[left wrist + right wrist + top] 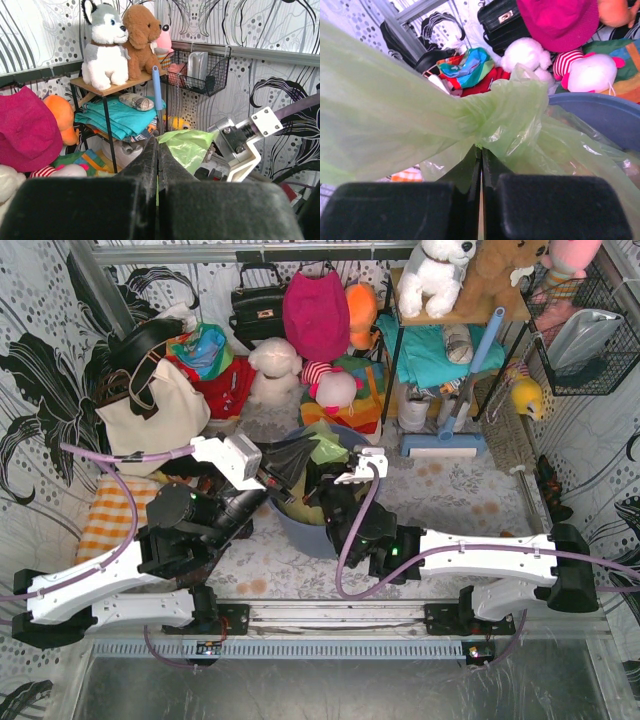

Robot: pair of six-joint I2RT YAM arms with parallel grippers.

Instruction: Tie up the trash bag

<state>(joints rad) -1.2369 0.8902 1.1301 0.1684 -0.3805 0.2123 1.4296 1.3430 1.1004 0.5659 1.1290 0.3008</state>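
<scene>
Trash bag [507,107] knot seemingly over bin [602,115]

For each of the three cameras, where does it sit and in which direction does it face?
Top external: above and behind the bases, looking down on the table; both arms show, meeting over the bin.
Left wrist: on the left arm, facing the toy shelf; the left gripper, shut, fills the bottom.
Right wrist: on the right arm, facing the black handbag; the right gripper pinches the trash bag.
Shared: both wrist views show the trash bag.
</scene>
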